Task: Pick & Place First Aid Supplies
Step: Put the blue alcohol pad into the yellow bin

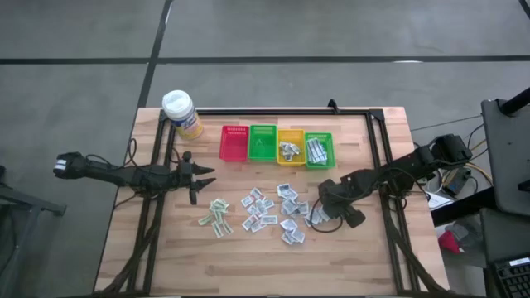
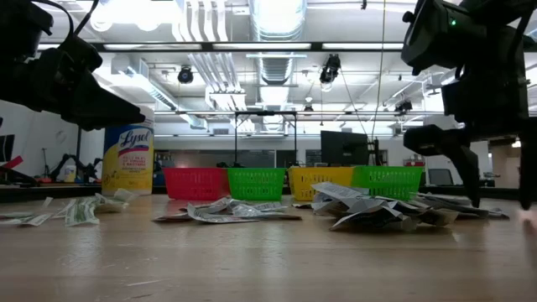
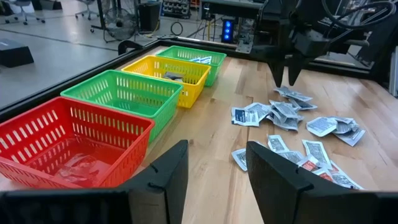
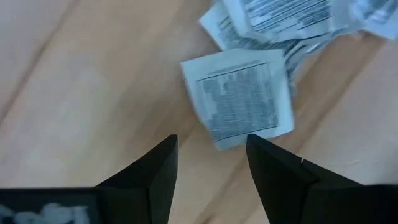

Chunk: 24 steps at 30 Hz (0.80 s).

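The right gripper [image 4: 208, 165] has its two dark fingers [image 4: 152, 171] released, with nothing between them, hanging point-down over a small flat white paper packet with grey print [image 4: 239, 102] that lies on the bare wood just beyond the tips. In the overhead view that gripper [image 1: 325, 209] sits at the lower right of the packet scatter, so the step in hand looks like the approach to a pick. The next move would call for a straight descent with the fingers either side of that packet, closing without catching its overlapping neighbours.

The left gripper [image 1: 199, 175], fingers also released and empty, waits at centre left of the frame, near the red plastic basket [image 1: 234, 143].

Four baskets stand in a row at upper centre: that red one, a green plastic basket [image 1: 262, 142], a yellow plastic basket [image 1: 290, 146] and a second green plastic basket [image 1: 320, 150]; the last two already hold packets. Roughly twenty loose packets [image 1: 257, 207] lie across the middle of the wooden desk [image 1: 248, 265]; overlaps prevent an exact count. One yellow bottle with a white cap [image 1: 181, 113] stands at upper left.
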### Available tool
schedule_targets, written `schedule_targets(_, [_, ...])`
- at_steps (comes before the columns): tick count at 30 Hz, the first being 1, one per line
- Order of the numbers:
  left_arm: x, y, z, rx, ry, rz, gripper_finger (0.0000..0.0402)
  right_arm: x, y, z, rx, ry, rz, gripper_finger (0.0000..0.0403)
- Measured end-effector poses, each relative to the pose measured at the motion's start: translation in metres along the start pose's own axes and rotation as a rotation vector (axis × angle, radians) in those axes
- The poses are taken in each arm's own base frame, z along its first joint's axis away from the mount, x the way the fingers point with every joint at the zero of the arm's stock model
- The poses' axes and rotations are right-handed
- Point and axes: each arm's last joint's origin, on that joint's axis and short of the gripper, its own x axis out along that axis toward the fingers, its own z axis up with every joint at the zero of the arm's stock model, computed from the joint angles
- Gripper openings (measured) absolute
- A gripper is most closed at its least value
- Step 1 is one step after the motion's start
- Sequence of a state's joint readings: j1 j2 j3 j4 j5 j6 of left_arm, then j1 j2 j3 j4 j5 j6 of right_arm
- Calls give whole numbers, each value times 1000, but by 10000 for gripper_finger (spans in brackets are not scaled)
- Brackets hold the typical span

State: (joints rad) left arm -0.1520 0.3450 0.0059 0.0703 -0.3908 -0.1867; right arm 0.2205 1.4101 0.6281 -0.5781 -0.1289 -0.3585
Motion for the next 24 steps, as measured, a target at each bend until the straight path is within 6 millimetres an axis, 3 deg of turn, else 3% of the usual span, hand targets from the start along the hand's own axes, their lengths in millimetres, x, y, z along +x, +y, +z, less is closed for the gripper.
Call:
schedule_targets(5, [0, 0, 0, -1, 0, 0, 158, 0, -1, 1, -27, 25, -97, 187])
schedule_targets(24, [0, 0, 0, -5, 0, 0, 158, 0, 22, 13, -116, 0, -86, 187])
